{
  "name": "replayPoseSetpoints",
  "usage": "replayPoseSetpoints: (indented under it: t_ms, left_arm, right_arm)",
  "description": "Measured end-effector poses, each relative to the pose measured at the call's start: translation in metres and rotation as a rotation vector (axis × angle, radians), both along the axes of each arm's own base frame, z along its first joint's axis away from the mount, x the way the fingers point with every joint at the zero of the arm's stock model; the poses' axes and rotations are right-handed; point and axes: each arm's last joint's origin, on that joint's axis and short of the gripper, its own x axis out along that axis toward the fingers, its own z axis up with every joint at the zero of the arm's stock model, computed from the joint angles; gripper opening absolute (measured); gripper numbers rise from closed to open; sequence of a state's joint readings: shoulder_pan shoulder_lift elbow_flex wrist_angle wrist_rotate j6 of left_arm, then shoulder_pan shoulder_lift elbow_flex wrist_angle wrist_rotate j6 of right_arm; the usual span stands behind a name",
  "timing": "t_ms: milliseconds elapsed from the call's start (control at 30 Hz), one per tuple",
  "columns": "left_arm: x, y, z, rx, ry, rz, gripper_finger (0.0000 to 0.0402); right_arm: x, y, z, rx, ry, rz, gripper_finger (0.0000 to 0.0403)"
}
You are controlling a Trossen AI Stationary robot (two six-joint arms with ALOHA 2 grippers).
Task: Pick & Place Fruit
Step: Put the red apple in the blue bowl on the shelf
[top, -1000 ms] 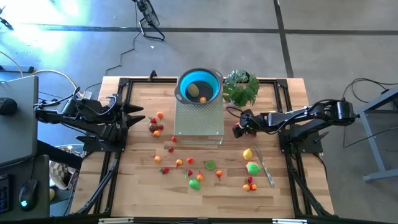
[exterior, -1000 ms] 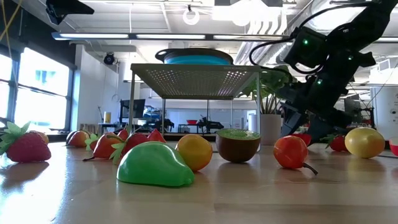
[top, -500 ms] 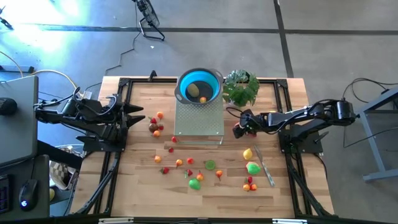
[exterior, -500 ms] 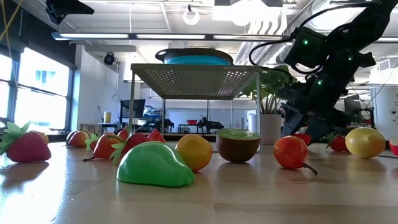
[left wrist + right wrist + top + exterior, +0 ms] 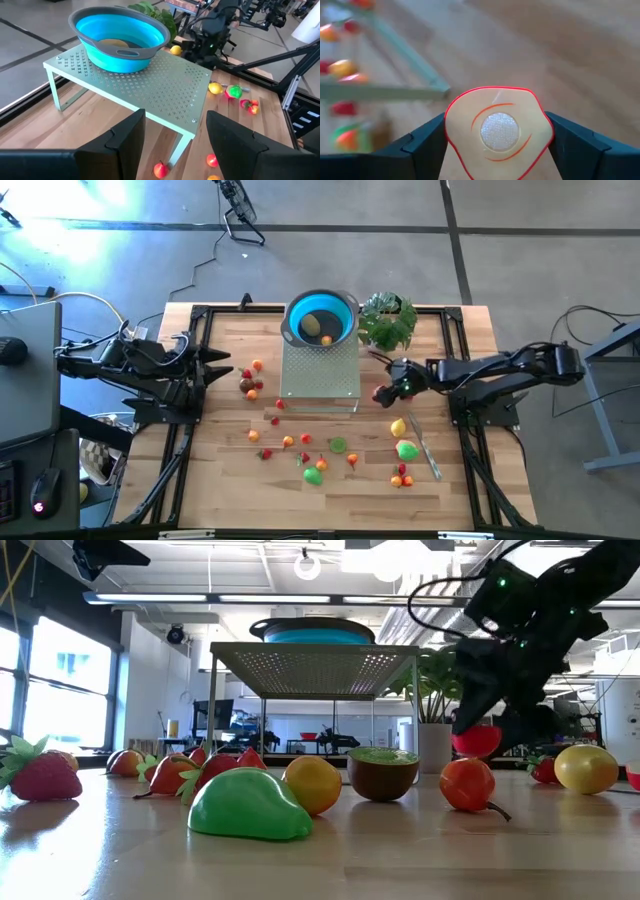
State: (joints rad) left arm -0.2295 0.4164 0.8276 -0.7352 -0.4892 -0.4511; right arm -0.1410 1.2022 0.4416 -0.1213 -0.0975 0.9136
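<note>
Step in hand: carrying a picked piece toward the blue bowl; judged from the right gripper hanging clear of the tabletop with a piece clamped.
Right gripper: closed on a red fruit half, jaws set wide around it. In the right wrist view the flat cut face fills the gap between both fingers, each pressing a side.
Held piece, position: just beside the corner of the green mesh shelf, off the wood and level with the shelf legs in the low view.
Left gripper: parked at the left table edge, fingers apart, nothing between them.
Bowl: sits on top of the shelf, next to the leafy plant; already holds a yellowish piece and an orange one.
How to do it well: rise above the shelf top before travelling sideways, since the bowl rim stands higher still. Keep clear of the plant leaves on the approach. Release only once centred over the bowl's opening, low enough that the half does not bounce out.
Grip risk: the cut face is smooth and the hold is by the edges; it may twist if the arm swings fast.
Remaining fruit: scattered on the table in front of the shelf, including a green pear shape and a yellow lemon near the knife.
</note>
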Motion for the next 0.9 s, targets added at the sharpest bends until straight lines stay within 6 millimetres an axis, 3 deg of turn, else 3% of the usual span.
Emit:
replayPoseSetpoints:
  t_ms: [467,900]
  left_arm:
    - [0.000,0.000,0.000,0.000,0.000,0.001,0.0205]
    - [0.000,0.000,0.000,0.001,0.000,0.004,0.0205]
  right_arm:
    - [-0.007,0.024,0.047,0.178,-0.314,0.131,0.0288]
    - [0.002,0.023,0.106,-0.012,-0.908,-0.081,0.0289]
